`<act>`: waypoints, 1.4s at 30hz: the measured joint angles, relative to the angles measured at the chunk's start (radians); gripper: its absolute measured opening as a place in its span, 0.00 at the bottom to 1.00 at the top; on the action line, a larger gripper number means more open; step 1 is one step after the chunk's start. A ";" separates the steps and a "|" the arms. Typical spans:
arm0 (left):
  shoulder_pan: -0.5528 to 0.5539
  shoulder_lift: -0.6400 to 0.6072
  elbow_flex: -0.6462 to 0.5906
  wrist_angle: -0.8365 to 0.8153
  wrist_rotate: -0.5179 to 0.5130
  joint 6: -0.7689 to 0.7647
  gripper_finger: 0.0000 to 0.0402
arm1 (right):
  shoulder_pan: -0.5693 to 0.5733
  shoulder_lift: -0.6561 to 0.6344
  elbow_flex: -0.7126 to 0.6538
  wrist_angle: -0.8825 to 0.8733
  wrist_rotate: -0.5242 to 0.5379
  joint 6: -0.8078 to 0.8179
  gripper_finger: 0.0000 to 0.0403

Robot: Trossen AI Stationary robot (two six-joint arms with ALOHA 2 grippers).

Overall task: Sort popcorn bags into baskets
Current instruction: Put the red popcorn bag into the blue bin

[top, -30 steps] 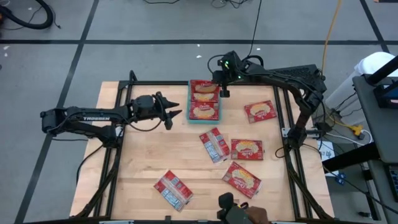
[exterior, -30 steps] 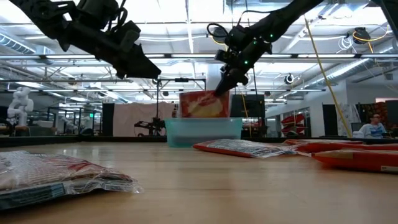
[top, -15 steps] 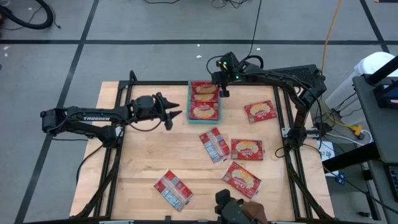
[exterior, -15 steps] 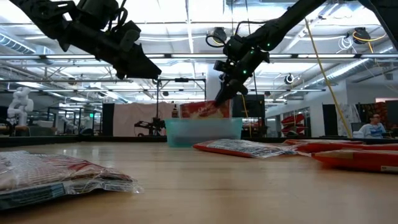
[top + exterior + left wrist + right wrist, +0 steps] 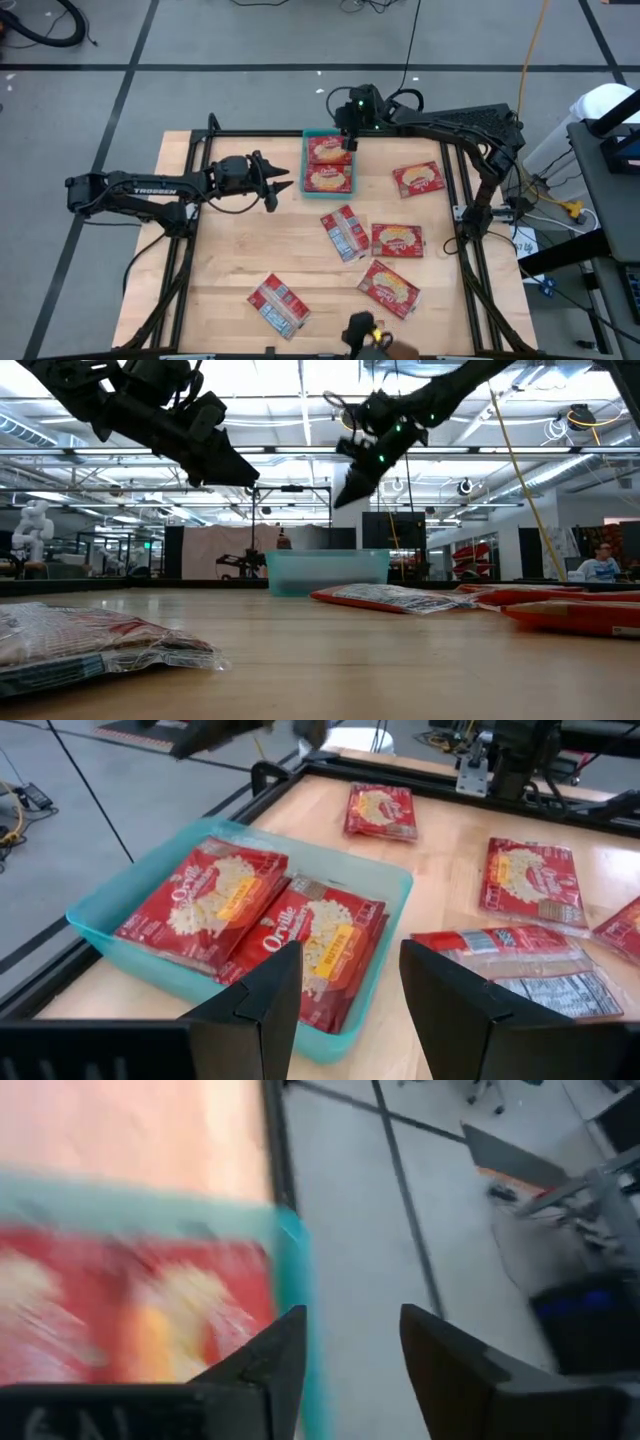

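Note:
The teal basket (image 5: 305, 165) stands at the table's far middle with red popcorn bags (image 5: 328, 150) (image 5: 328, 178) lying flat in two piles in it; the left wrist view shows both piles (image 5: 205, 905) (image 5: 320, 935). My right gripper (image 5: 347, 140) hangs open above the basket's far end, nothing between its fingers. My left gripper (image 5: 283, 185) hovers open just left of the basket, also with nothing in it. Several more bags lie flat on the wood: one (image 5: 418, 179) right of the basket, three (image 5: 345, 232) (image 5: 397, 239) (image 5: 388, 287) in the middle, one (image 5: 278, 305) near the front.
A black frame rail (image 5: 455, 190) runs round the tabletop, close behind the basket. A dark device (image 5: 365, 335) sits at the near edge. Bare wood lies at the left and front left. In the low view a bag (image 5: 90, 645) lies close to the camera.
My right gripper has lowered a bag that it held upright over the basket, opened and let it go, then risen and drawn a little toward the far edge. The bag has dropped flat into the basket, below its rim in the low view.

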 joint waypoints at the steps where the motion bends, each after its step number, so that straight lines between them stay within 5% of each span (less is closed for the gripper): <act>1: 0.000 0.000 0.000 -0.009 0.000 0.000 0.43 | 0.021 -0.009 0.000 -0.006 -0.004 0.053 0.39; 13: -0.215 0.040 -0.001 -0.018 0.025 0.022 0.43 | 0.382 -0.152 -0.133 -0.114 0.001 0.533 0.40; 19: -0.352 0.188 0.001 0.108 -0.004 0.056 0.43 | 0.642 -0.225 -0.314 -0.009 0.226 0.770 0.40; 26: -0.388 0.341 -0.001 0.247 -0.066 0.072 0.43 | 0.874 -0.209 -0.459 0.088 0.398 1.026 0.40; 42: -0.421 0.394 0.000 0.223 -0.063 0.100 0.43 | 1.004 0.000 -0.518 0.120 0.427 1.175 0.60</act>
